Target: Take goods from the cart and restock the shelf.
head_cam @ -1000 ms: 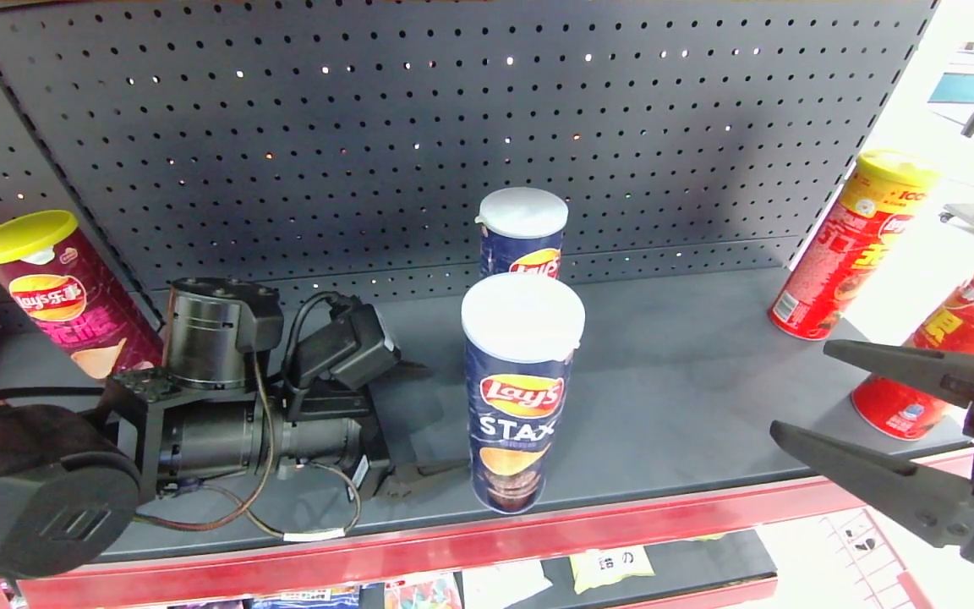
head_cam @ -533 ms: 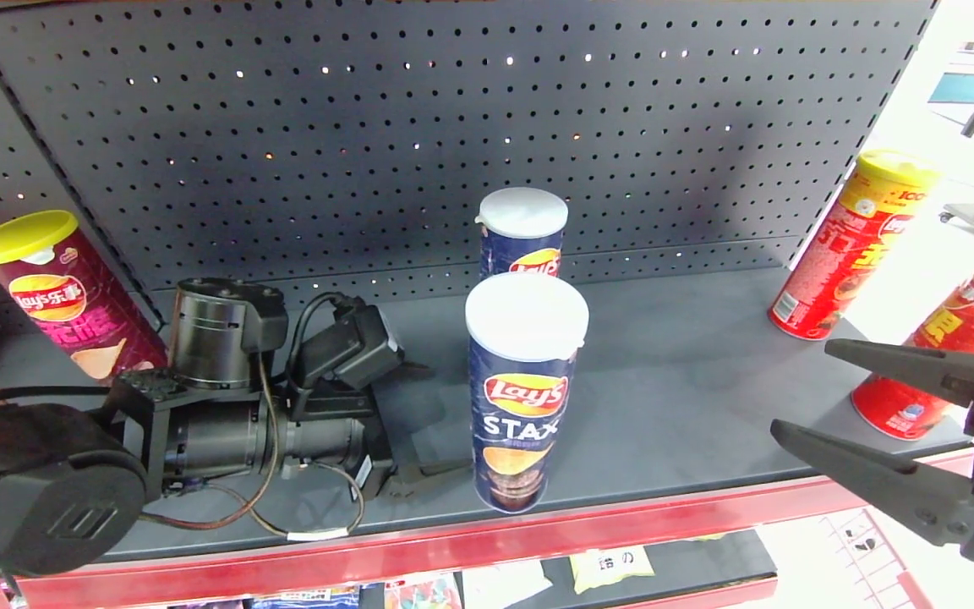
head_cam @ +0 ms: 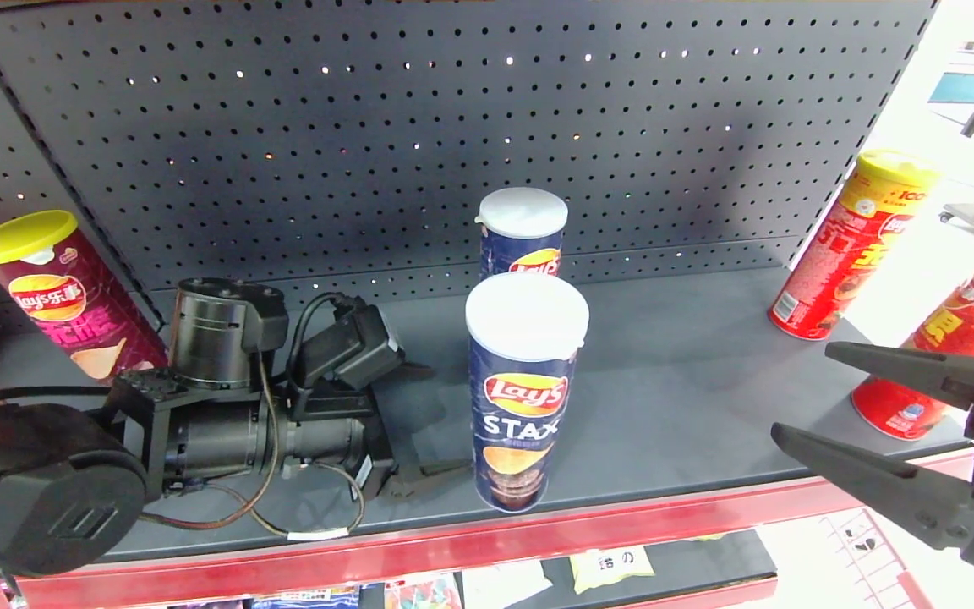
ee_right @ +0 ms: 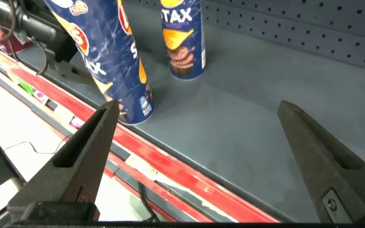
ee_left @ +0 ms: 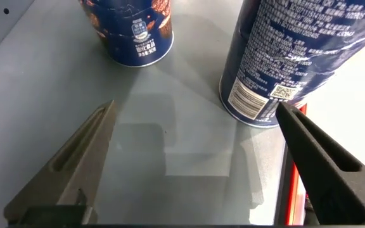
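Observation:
Two blue chip cans with white lids stand on the grey shelf (head_cam: 681, 397). The front can (head_cam: 521, 389) (ee_left: 284, 57) (ee_right: 116, 69) is near the red edge, and the rear can (head_cam: 522, 233) (ee_left: 135, 31) (ee_right: 184, 38) is by the pegboard. My left gripper (head_cam: 429, 419) (ee_left: 195, 111) lies low over the shelf just left of the front can, open and holding nothing, with the can just beyond its fingertips. My right gripper (head_cam: 804, 391) (ee_right: 198, 107) hangs open and unladen in front of the shelf's right end, well apart from both cans.
A purple can with a yellow lid (head_cam: 64, 296) stands at the far left. Two red cans (head_cam: 859, 245) (head_cam: 952, 355) stand at the right end. The pegboard wall (head_cam: 453, 127) closes the back and a red lip (head_cam: 622, 520) runs along the front. Bare shelf lies between the blue and red cans.
My left arm and the front blue can have shifted very slightly to the right. The right gripper has hardly moved.

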Controlling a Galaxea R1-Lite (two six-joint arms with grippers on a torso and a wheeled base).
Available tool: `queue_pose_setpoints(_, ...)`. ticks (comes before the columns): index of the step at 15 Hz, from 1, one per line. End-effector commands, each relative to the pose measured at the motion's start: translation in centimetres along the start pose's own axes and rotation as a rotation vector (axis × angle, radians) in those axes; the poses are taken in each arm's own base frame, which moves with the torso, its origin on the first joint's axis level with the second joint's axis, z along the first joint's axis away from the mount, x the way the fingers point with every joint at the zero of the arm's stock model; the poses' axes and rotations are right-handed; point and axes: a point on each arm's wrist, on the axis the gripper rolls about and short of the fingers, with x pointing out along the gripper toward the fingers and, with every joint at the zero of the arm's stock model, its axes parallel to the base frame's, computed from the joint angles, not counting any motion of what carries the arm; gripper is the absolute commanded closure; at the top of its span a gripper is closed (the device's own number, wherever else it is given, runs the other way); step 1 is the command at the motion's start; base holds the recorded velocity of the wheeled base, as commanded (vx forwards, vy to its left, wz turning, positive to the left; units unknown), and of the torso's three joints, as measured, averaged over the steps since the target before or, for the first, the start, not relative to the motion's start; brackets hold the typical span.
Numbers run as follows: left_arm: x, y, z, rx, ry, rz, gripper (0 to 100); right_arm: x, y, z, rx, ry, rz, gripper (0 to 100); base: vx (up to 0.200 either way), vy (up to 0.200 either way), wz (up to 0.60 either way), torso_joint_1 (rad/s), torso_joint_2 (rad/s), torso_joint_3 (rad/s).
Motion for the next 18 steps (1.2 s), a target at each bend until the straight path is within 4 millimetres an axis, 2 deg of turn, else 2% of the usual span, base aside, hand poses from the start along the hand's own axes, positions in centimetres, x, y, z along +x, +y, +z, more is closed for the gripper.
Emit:
queue_pose_setpoints(1, -1.4, -0.4, 0.6, 0.007, -0.020, 0.028, 0, -0.7, 0.1, -0.8, 0.000, 0.008, 0.002, 0, 0.000, 0.000, 0.00, 0.000, 0.00, 0.000)
queue_pose_setpoints(3, -3.9, -1.7, 1.2, 0.029, -0.053, 0.052, 0, -1.7, 0.2, -1.6, -0.001, 0.004, 0.002, 0, 0.000, 0.000, 0.00, 0.000, 0.00, 0.000)
queue_pose_setpoints(5, -7.2, -3.6, 1.1, 0.009, -0.054, 0.074, 0, -3.2, 0.3, -2.4, 0.000, 0.010, 0.001, 0, 0.000, 0.000, 0.00, 0.000, 0.00, 0.000)
queue_pose_setpoints(9, -14.7, -7.8, 1.9, -0.059, -0.092, 0.154, 0, -8.0, 0.6, -4.0, 0.003, 0.080, -0.030, 0, 0.000, 0.000, 0.00, 0.000, 0.00, 0.000)
queue_pose_setpoints(10, -16.0, -8.6, 1.8, -0.065, -0.091, 0.185, 0, -8.6, 0.6, -4.0, 0.002, 0.078, -0.048, 0, 0.000, 0.000, 0.00, 0.000, 0.00, 0.000)
queue_pose_setpoints(11, -19.0, -10.1, 1.6, -0.116, -0.102, 0.286, 0, -9.9, 0.6, -4.1, 0.001, 0.074, -0.095, 0, 0.000, 0.000, 0.00, 0.000, 0.00, 0.000)
queue_pose_setpoints(13, -23.6, -12.9, 1.2, -0.234, -0.130, 0.483, 0, -11.8, 0.6, -5.0, -0.001, 0.067, -0.190, 0, 0.000, 0.000, 0.00, 0.000, 0.00, 0.000)
queue_pose_setpoints(15, -27.1, -15.9, -0.1, -0.371, -0.123, 0.688, 0, -13.7, 0.6, -6.2, 0.004, 0.074, -0.293, 0, 0.000, 0.000, 0.00, 0.000, 0.00, 0.000)
queue_pose_setpoints(17, -28.5, -19.3, -3.1, -0.471, -0.039, 0.857, 0, -15.0, 1.2, -6.7, 0.033, 0.068, -0.434, 0, 0.000, 0.000, 0.00, 0.000, 0.00, 0.000)
queue_pose_setpoints(18, -28.3, -20.8, -4.2, -0.506, -0.004, 0.932, 0, -15.3, 1.5, -6.8, 0.055, 0.057, -0.520, 0, 0.000, 0.000, 0.00, 0.000, 0.00, 0.000)
